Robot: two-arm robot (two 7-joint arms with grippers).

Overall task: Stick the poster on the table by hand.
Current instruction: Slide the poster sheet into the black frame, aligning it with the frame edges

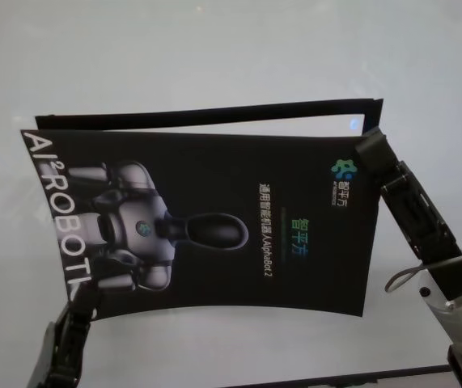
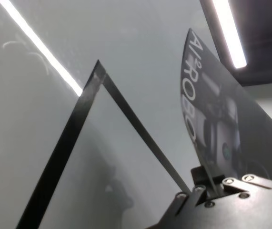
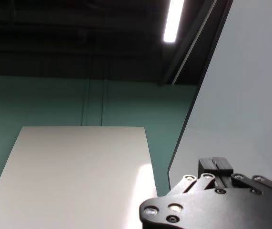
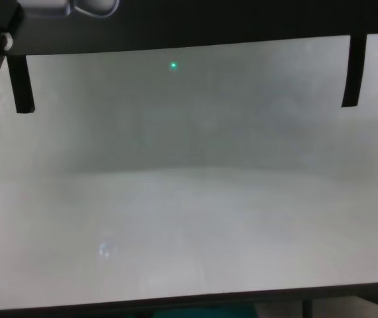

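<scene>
Poster [image 1: 206, 218] held up over the table [image 1: 214, 56] by two hands, not yet stuck down.

Gripped at two spots: left hand [image 1: 73, 311] pinched shut on the near left corner, right hand [image 1: 370, 149] pinched shut on the far right corner, by the edge. Sheet bowed and lifted, printed side up, robot figure and pale lettering showing; seen from the left wrist as a curved sheet rising clear of the surface. Black tape strips [image 2: 74, 138] laid out as a frame on the table beneath, far strip and corner visible past the poster's far edge. Judged early to midway: poster picked up and brought over the frame, but still to be lowered, lined up and pressed flat onto the strips.
</scene>
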